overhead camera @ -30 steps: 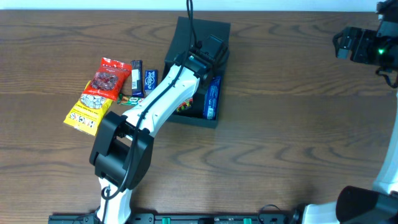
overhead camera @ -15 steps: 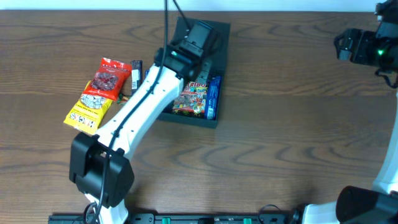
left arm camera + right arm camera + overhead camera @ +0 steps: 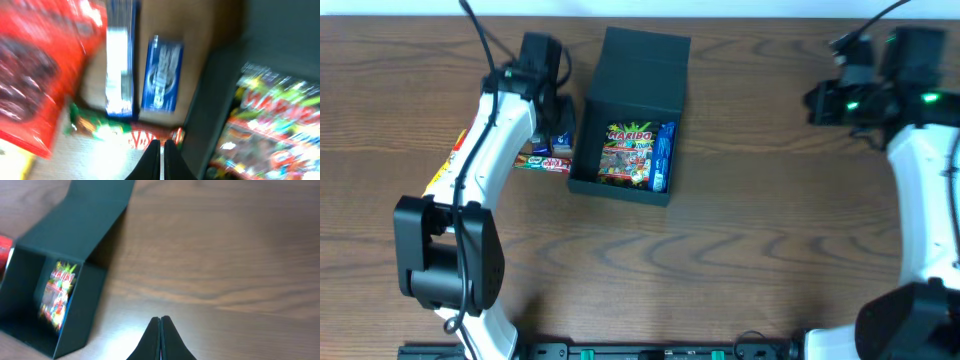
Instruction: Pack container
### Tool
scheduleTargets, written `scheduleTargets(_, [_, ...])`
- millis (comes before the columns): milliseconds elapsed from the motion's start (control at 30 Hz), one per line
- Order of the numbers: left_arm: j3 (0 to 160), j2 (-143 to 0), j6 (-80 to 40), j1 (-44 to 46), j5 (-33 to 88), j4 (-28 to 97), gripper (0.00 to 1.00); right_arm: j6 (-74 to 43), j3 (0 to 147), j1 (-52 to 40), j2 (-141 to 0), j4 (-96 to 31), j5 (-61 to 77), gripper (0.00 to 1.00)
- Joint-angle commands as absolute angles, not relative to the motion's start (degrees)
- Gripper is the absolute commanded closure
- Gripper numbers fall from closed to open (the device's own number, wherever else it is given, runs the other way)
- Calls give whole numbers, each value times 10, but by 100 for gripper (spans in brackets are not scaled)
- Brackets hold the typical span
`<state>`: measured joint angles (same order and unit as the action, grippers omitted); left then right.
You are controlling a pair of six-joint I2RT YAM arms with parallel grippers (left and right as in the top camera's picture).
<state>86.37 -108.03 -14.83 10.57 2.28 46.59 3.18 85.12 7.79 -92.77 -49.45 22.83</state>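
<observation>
The container (image 3: 582, 130) is a dark box with its flap lid (image 3: 646, 62) folded back. Inside lie a Haribo bag (image 3: 624, 156) and a blue packet (image 3: 663, 155). My left gripper (image 3: 557, 125) hovers over the loose snacks just left of the box, shut with nothing in it. The left wrist view is blurred: the fingertips (image 3: 161, 145) sit above a red-and-white bar (image 3: 150, 137), with the box wall (image 3: 205, 110) to the right. My right gripper (image 3: 817, 101) is shut and empty over bare wood far right of the container (image 3: 75, 225).
Left of the box lie a red snack bag (image 3: 30, 75), two blue bars (image 3: 162, 75) side by side, a red-and-white bar (image 3: 546, 162) and a yellow packet (image 3: 444, 168), partly hidden under my left arm. Bare wooden tabletop (image 3: 770, 230) stretches between the arms.
My left arm has swung out of the container to the snacks on its left, leaving the Haribo bag inside. The right gripper has moved slightly toward the box and gone from open to shut.
</observation>
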Motion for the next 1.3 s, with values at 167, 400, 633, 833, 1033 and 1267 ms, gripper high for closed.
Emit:
scheduleTargets(167, [782, -1085, -181, 109, 102, 435, 94, -40, 733, -24, -957, -357, 277, 99])
scheduleTargets(400, [754, -1085, -187, 110, 152, 419, 94, -107, 731, -91, -1078, -281, 277, 99])
scheduleTargets(633, [750, -1085, -187, 135, 180, 417, 94, -139, 731, -92, -1127, -235, 300, 99])
scheduleTargets(833, [750, -1085, -189, 159, 182, 418, 94, -144, 731, -92, -1132, -219, 304, 99])
scheduleTargets(1033, [751, -1085, -189, 161, 174, 416, 94, -144, 746, -88, -1131, -235, 302, 99])
scheduleTargets(1267, [762, -1082, -186, 134, 163, 410, 94, -102, 899, -80, -1112, -414, 194, 98])
